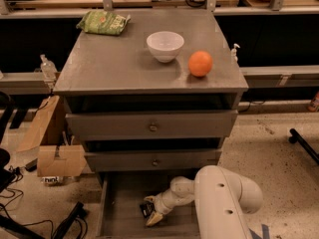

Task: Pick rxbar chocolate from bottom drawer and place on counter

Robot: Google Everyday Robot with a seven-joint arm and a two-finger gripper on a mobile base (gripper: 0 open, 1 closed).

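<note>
The bottom drawer is pulled out at the foot of the cabinet. The rxbar chocolate, a small black bar, lies on the drawer floor near its middle. My gripper reaches down into the drawer from the right. It is open, with one pale fingertip behind the bar and the other in front of it, so the bar lies between them. The counter is the grey top slab of the cabinet, well above the gripper.
On the counter stand a white bowl, an orange and a green snack bag. The two upper drawers show dark gaps above their fronts. My white arm fills the lower right. A cardboard box sits on the floor at the left.
</note>
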